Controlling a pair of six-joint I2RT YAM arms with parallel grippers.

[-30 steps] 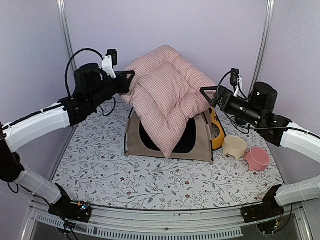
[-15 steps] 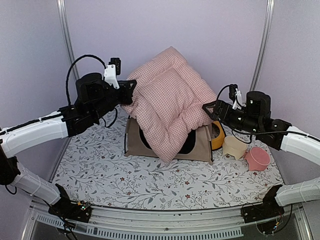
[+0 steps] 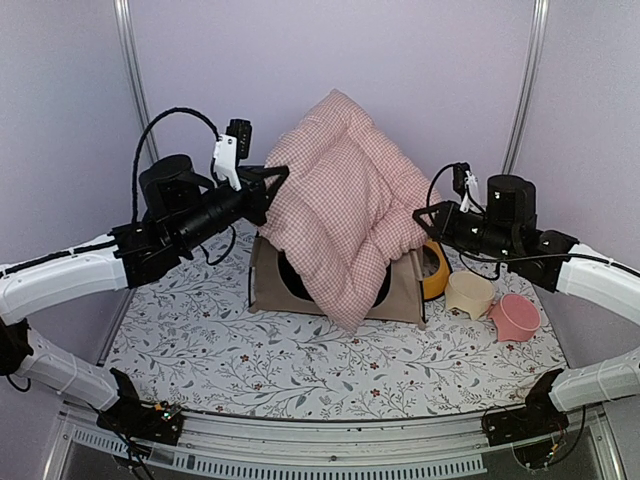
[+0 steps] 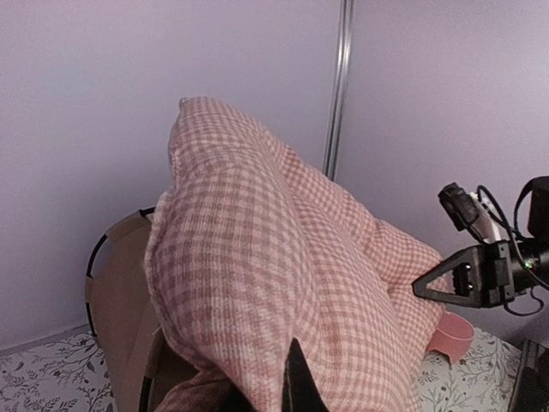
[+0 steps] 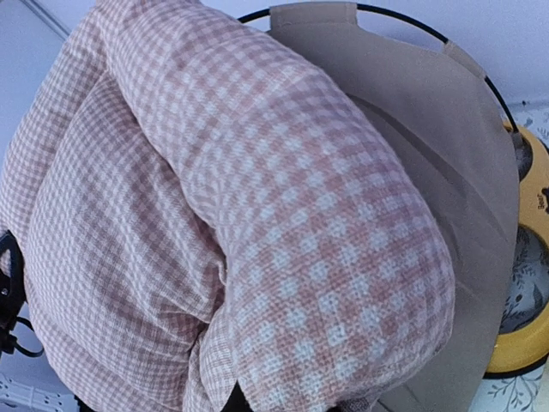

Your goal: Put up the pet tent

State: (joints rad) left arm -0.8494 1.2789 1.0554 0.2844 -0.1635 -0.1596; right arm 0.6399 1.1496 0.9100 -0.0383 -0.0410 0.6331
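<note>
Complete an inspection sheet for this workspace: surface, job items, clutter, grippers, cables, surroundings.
Surface: floral tablecloth, lying flat; no spills seen.
Job's things: pet tent stands upright; the pink checked cushion is held up in front of it.
Clutter: yellow bowl stand behind the tent's right side; cream bowl and pink bowl further right.
Grippers: left gripper, jaws closed on the cushion's left edge; right gripper, jaws closing on its right edge.
Cables: black cable loops above the left arm; second cable at the right wrist.
Surroundings: lilac walls, metal posts.
</note>
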